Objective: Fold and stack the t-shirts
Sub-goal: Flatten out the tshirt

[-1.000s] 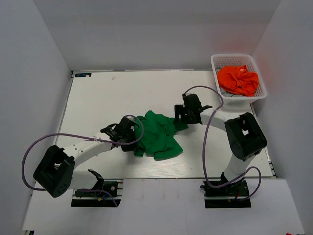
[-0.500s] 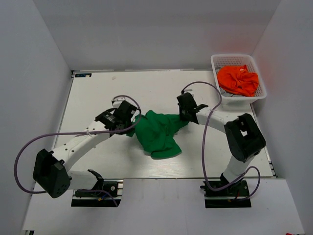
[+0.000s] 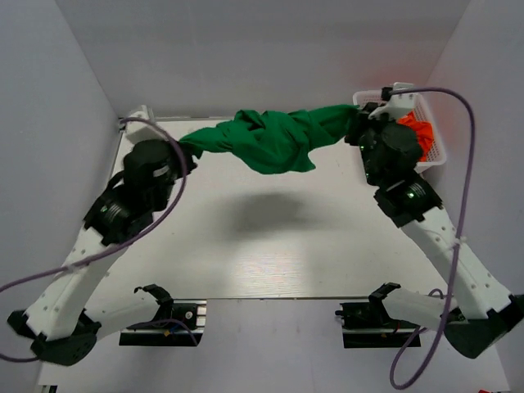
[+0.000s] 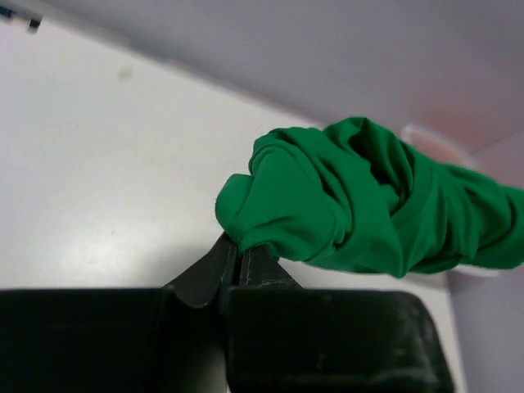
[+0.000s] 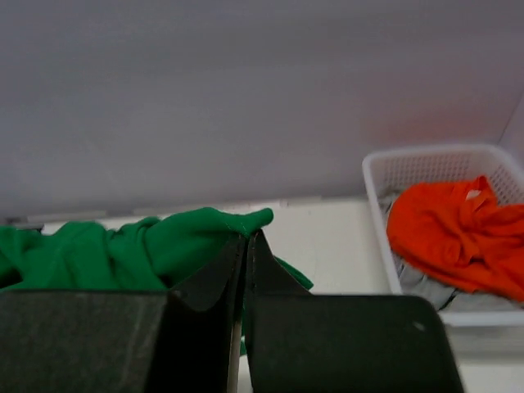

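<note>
The near part of the desk (image 3: 270,270) carries only a soft shadow (image 3: 262,214), because the green shirt (image 3: 266,141) hangs in the air above the far half, strung from one side to the other. The left end effector (image 4: 238,255) is closed on a bunched edge at the cloth's left end, its jaws pinched almost together and the fabric swelling out just past the tips. The right end effector (image 5: 247,242) is closed on the other end, with a small green tip poking out above its jaws. Held at two ends and drawn apart like this, the shirt is probably being stretched so it can be laid flat for folding. It looks twisted and rope-like in the middle, though, with a pouch sagging below. I judge the grips are not on matching corners, so it would not land flat as it is. Farther back, in the far right corner, the orange shirt (image 5: 458,225) lies crumpled in the white basket (image 5: 426,155) on top of some grey cloth (image 5: 417,282), waiting its turn. Nothing is folded or stacked yet
</note>
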Motion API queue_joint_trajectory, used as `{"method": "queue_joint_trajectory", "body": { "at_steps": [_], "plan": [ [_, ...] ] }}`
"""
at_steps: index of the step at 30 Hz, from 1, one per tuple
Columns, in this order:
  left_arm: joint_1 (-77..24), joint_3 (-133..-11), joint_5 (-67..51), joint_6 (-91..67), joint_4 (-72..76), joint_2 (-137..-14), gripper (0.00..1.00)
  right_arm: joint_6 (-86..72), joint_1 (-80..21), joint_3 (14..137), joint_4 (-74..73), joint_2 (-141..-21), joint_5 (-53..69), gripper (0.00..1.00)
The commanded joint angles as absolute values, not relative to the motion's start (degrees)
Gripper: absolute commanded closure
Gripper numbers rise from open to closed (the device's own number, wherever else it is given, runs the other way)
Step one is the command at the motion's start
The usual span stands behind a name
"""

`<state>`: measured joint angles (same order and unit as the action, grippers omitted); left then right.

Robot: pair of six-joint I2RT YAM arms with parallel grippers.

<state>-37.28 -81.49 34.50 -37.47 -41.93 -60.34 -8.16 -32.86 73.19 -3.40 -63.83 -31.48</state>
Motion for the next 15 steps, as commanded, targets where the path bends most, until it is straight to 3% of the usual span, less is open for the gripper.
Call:
{"method": "queue_joint_trajectory", "body": {
  "at_steps": [1, 7, 11, 15],
  "plan": [
    [-37.4, -83.2, 35.9, -31.2, -33.1, -51.6, 1.00, -1.7, -32.6, 78.7, -1.0, -59.9, -37.2, 1.00],
    [-36.3, -83.1, 43.6, -31.4, -33.7, -42.4, 1.00, 4.2, -32.5, 79.9, 3.0, -51.6, -47.3, 1.00],
    [-36.3, -85.4, 53.5, -35.4, -40.6, -43.8, 1.00, 7.9, -32.5, 79.8, 5.0, -49.9, -51.8, 1.00],
    [-36.3, -87.5, 56.2, -38.0, -44.0, -45.2, 1.00, 9.0, -32.6, 79.3, 5.3, -50.2, -52.4, 1.00]
  ]
}}
